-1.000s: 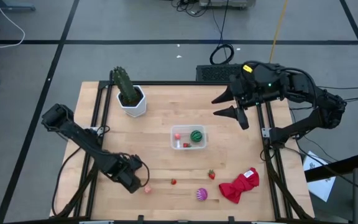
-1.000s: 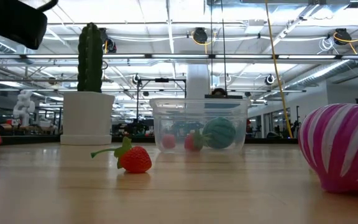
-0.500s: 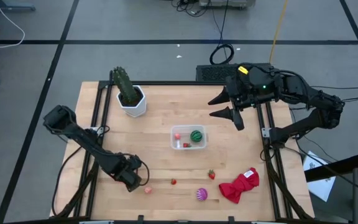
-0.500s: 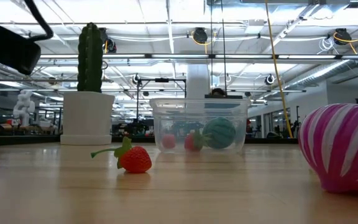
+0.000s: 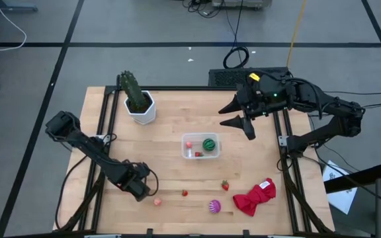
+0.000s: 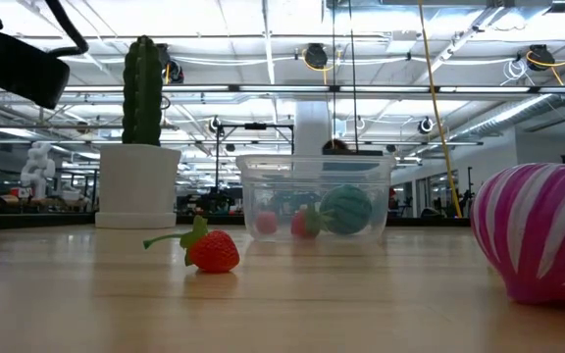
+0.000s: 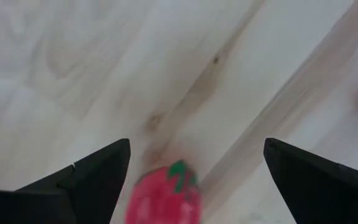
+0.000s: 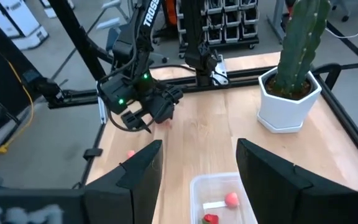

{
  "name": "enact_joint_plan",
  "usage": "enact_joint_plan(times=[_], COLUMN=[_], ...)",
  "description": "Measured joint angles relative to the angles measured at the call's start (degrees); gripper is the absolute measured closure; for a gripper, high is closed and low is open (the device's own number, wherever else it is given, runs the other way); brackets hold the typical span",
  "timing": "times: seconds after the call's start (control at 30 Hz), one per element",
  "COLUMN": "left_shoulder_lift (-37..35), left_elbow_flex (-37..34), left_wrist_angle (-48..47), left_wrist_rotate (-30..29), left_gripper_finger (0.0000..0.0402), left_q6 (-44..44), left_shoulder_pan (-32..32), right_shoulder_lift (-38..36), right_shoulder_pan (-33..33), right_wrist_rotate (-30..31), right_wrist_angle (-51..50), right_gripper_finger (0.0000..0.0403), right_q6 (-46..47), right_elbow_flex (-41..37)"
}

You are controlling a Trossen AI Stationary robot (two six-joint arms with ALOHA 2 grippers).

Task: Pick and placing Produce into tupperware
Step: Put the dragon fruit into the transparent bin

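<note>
A clear tupperware (image 6: 314, 201) sits at centre, a green striped ball (image 6: 346, 210) inside. A strawberry (image 6: 212, 250) lies at seven o'clock, a cactus pot (image 6: 138, 185) at nine, a purple striped piece (image 6: 542, 231) at three.

A green cactus (image 5: 131, 88) stands in a white hexagonal pot (image 5: 141, 110) at the upper left of the wooden counter (image 5: 170, 132). A crumpled red cloth (image 5: 254, 197) (lying in loose folds) sits at its lower right.
</note>
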Motion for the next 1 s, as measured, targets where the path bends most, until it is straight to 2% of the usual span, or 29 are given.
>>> enact_joint_plan(times=[0.17,0.4,0.67,1.0], left_shoulder_lift=[0.00,0.00,0.00,0.00], left_elbow_flex=[1.05,1.08,1.08,1.08], left_wrist_angle=[-6.59,-6.15,-5.85,-6.07], left_wrist_rotate=[1.78,7.07,7.06,6.29], left_gripper_finger=[0.0025,0.0025,0.0025,0.0025], left_q6=[2.97,6.99,7.66,8.28], left_shoulder_pan=[-0.31,-3.68,-6.64,-6.94], right_shoulder_lift=[-0.04,-0.04,-0.04,-0.04], right_shoulder_pan=[0.00,0.00,-0.01,0.00], right_wrist_rotate=[-0.11,-0.15,-0.15,-0.17], right_wrist_angle=[0.44,0.44,2.88,5.18], right_gripper_finger=[0.0206,0.0206,0.0206,0.0206], right_q6=[1.01,2.42,2.42,2.42], right_elbow_flex=[0.00,0.00,0.00,0.00])
